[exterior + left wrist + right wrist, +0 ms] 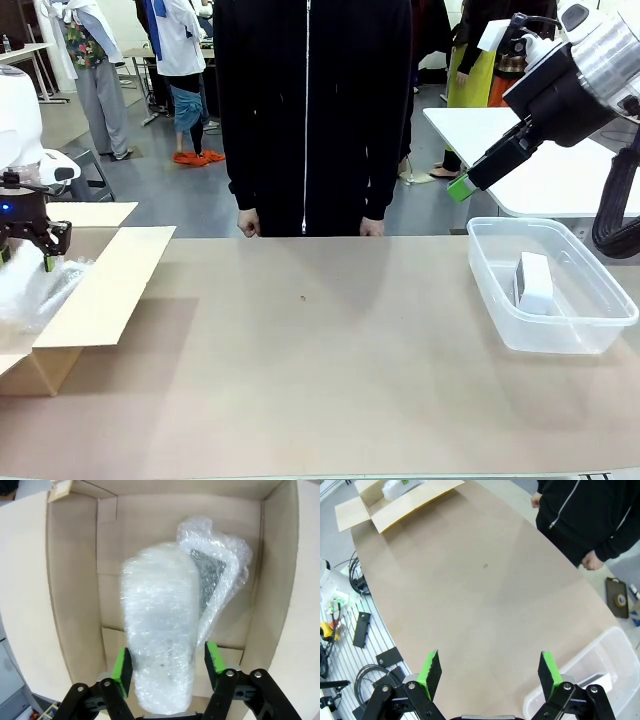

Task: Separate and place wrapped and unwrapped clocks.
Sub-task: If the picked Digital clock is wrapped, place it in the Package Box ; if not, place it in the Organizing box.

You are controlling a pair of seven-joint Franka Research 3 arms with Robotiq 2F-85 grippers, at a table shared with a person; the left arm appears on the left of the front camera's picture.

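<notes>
My left gripper (27, 256) hangs over the open cardboard box (100, 290) at the table's left end. In the left wrist view its green-padded jaws (168, 662) stand open, one on each side of a bubble-wrapped clock (160, 630); the right pad is just clear of the wrap. A second wrapped clock (217, 572), dark display showing through, lies behind it on the box floor (80, 580). The bare white unwrapped clock (533, 280) rests in the clear plastic bin (500, 300) at the right. My right gripper (465, 185) is open and empty, high above the table beside the bin.
A person in a black zip jacket stands at the far edge, hands (248, 222) hanging at the table's rim. The box flaps (120, 265) spread out over the table. The right wrist view looks down on the brown tabletop (485, 595) and the bin's rim (590, 655).
</notes>
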